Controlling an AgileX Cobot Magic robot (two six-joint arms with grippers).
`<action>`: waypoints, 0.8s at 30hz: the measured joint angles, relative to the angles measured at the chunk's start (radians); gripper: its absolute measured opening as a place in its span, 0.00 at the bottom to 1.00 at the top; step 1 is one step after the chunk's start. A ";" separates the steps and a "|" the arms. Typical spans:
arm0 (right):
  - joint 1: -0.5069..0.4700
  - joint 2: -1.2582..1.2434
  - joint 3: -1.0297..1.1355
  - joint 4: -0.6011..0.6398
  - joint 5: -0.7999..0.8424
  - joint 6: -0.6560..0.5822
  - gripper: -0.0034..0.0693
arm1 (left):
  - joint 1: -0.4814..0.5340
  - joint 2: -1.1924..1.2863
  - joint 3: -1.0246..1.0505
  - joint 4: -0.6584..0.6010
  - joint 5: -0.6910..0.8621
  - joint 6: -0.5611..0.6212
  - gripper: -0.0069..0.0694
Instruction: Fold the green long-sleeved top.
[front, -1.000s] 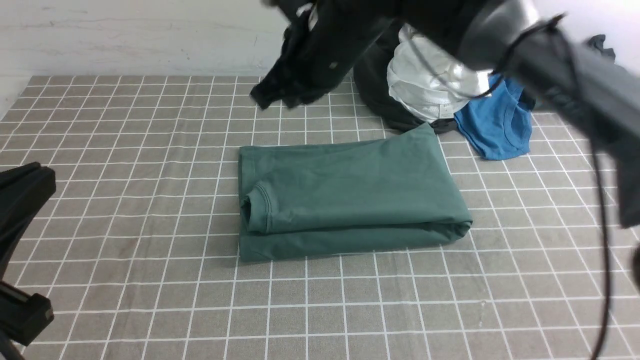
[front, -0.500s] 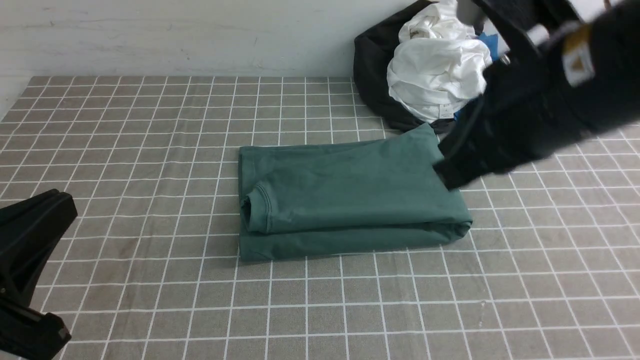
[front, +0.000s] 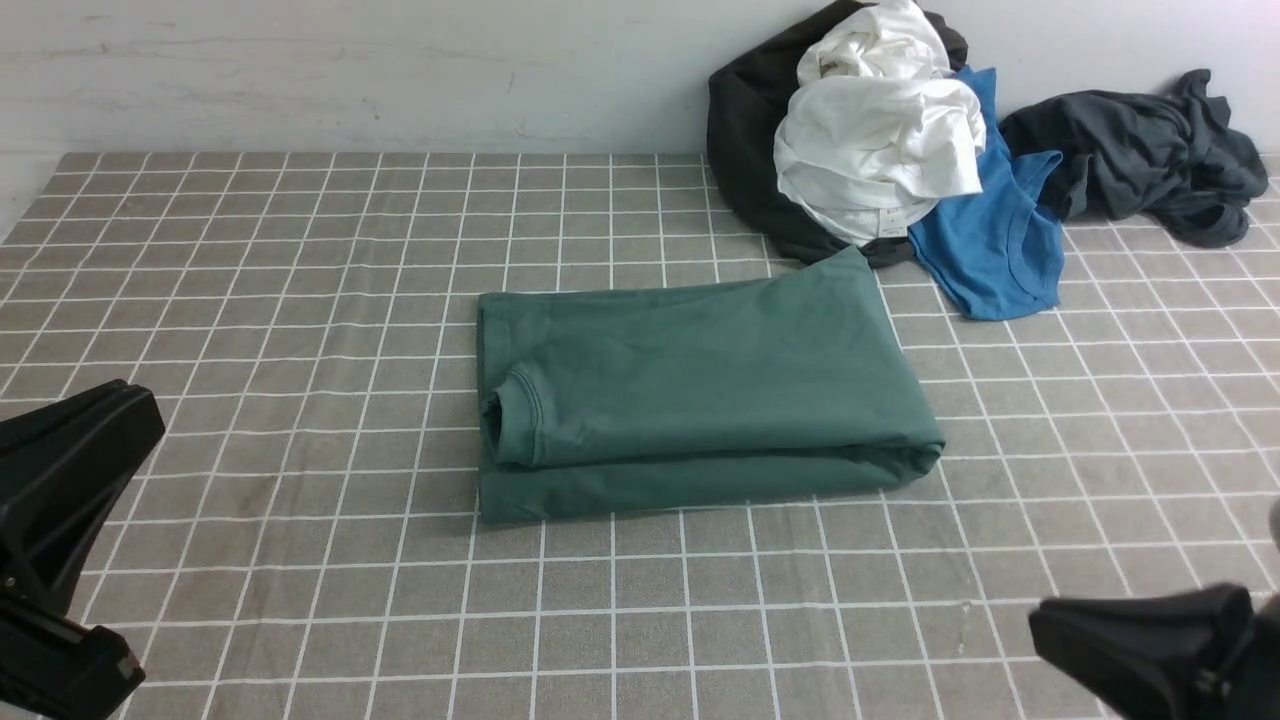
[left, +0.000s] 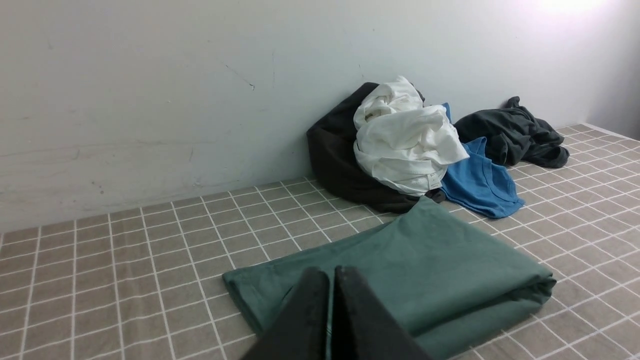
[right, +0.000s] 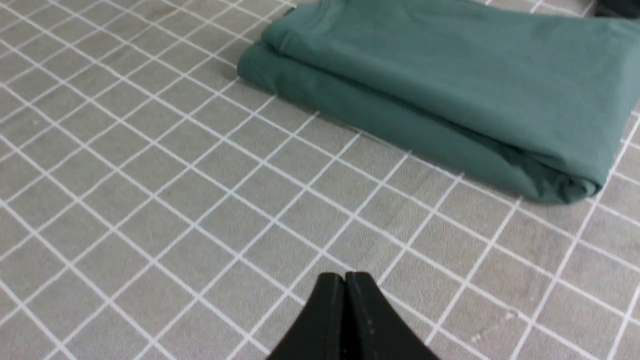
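The green long-sleeved top (front: 700, 385) lies in the middle of the checked cloth, folded into a neat rectangle with its ribbed neck at the left end. It also shows in the left wrist view (left: 425, 270) and the right wrist view (right: 450, 75). My left gripper (front: 135, 410) is high at the near left, off the top, with its jaws shut and empty (left: 331, 272). At the near right, short of the top's front edge, my right gripper (front: 1045, 615) is also shut on nothing (right: 345, 277).
A heap of clothes sits against the back wall at the right: a black garment (front: 745, 150), a white one (front: 880, 150), a bright blue tank top (front: 1000, 240) and a dark grey garment (front: 1140, 150). The heap touches the top's far right corner.
My right arm has swung from high over the back of the table, across the clothes heap, down to the near right. The left gripper has crept slightly inward. The top has not moved.
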 joint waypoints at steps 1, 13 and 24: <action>0.000 -0.025 0.017 -0.003 0.000 0.001 0.03 | 0.000 0.000 0.000 0.000 0.000 0.000 0.09; -0.149 -0.373 0.292 -0.134 -0.329 0.038 0.03 | 0.000 0.000 0.000 -0.002 0.001 0.000 0.09; -0.599 -0.668 0.459 0.031 -0.236 0.082 0.03 | 0.000 0.000 0.000 -0.002 0.001 0.000 0.09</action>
